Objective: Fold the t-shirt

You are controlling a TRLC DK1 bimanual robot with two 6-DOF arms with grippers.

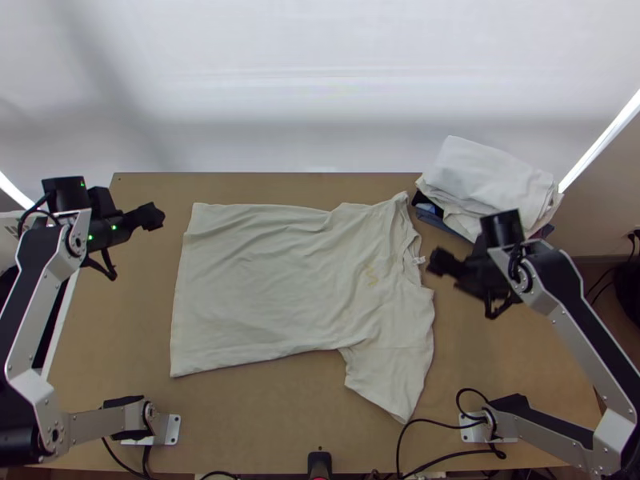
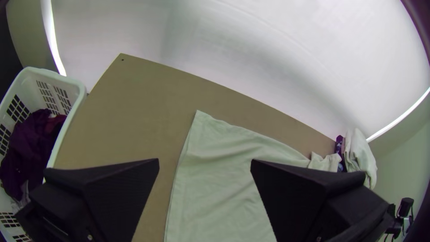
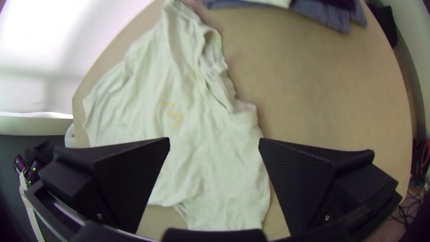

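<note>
A cream t-shirt (image 1: pixel 280 280) lies spread on the table in the top view, hem to the left, neckline to the right, one sleeve toward the near edge. Left of its hem, above the table, is my left gripper (image 1: pixel 152 216); just right of the neckline is my right gripper (image 1: pixel 440 262). In the left wrist view, the left gripper (image 2: pixel 204 163) stands open, with the shirt's hem part (image 2: pixel 224 179) beyond it. The right wrist view has the right gripper (image 3: pixel 215 142) open too, with the shirt (image 3: pixel 179 103) below and its collar slightly rumpled.
Folded cloths (image 1: pixel 488 180) are stacked at the table's far right corner. A white basket (image 2: pixel 67 114) with dark purple cloth (image 2: pixel 31 143) stands beside the table's left edge. Black cables (image 1: pixel 448 456) run along the near edge. Bare table (image 1: pixel 264 416) shows in front of the shirt.
</note>
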